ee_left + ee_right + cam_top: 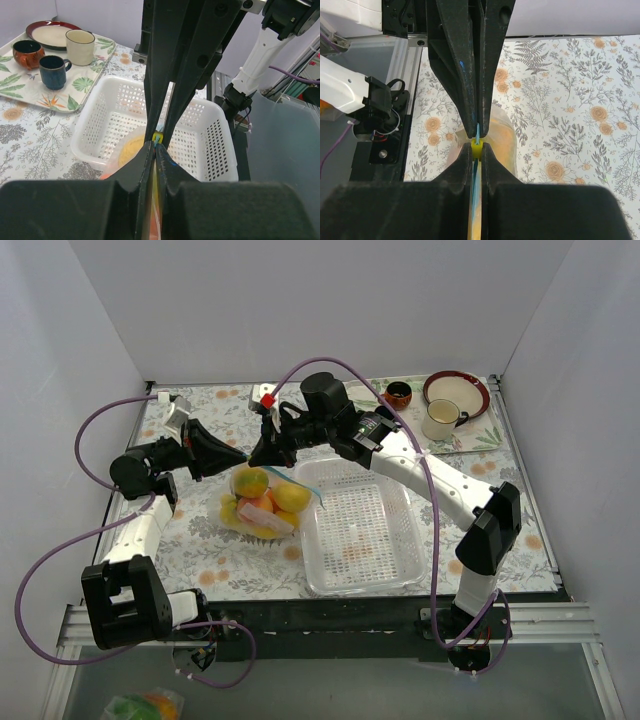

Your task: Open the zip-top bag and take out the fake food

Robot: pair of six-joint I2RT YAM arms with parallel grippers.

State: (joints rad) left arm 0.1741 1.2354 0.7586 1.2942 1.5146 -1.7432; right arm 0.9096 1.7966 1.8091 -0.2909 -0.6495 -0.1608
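Observation:
The zip-top bag (258, 504) stands on the floral cloth left of the basket, with orange and yellow fake food (288, 497) inside. Both grippers meet nose to nose at its top edge. My left gripper (240, 457) is shut on the bag's pale blue zip strip, as the left wrist view (154, 146) shows. My right gripper (257, 456) is shut on the small yellow zip slider (477, 146), which is pinched between its tips in the right wrist view (477, 149). The slider also shows in the left wrist view (157, 137). The blue strip (478, 131) runs between the two sets of fingers.
A white perforated basket (414, 540) sits just right of the bag, and it also shows in the left wrist view (95, 125). At the back right a leaf-print tray (478, 432) holds a plate (456, 389), a cream mug (440, 419) and a brown cup (398, 394).

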